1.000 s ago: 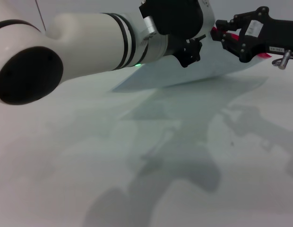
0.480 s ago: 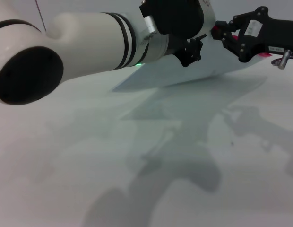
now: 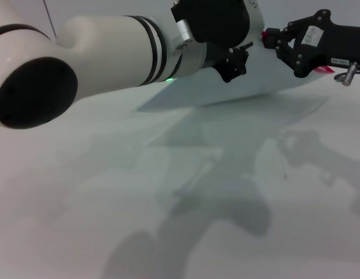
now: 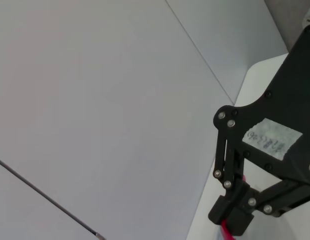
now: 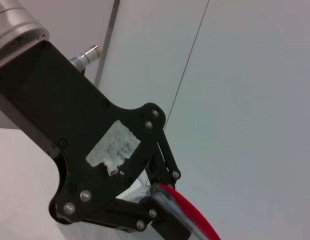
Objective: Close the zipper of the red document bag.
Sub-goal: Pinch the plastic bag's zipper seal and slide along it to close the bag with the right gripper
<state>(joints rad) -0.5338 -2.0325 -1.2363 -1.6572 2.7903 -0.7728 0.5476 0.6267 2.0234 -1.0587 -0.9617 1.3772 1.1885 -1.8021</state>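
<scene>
The red document bag [image 3: 238,87] is held up off the tabletop [image 3: 168,203] near its far edge, tilted, with its near corner low and its red edge raised between the two arms. The left gripper [image 3: 252,40] sits at the top of the bag beside the zipper [image 5: 187,207]; its fingers are hidden behind the wrist in the head view, but they are closed on something, and the right wrist view suggests they pinch the red strip. The right gripper [image 3: 272,40] is at the same raised edge, just right of the left one, and its jaws look closed on the zipper, probably on the slider.

To close it well, one gripper should anchor the bag's edge firmly while the other draws the slider straight along the red strip, keeping the edge taut and level. Pulling off-line or letting the plastic sag would likely jam the slider or bunch the film.
</scene>
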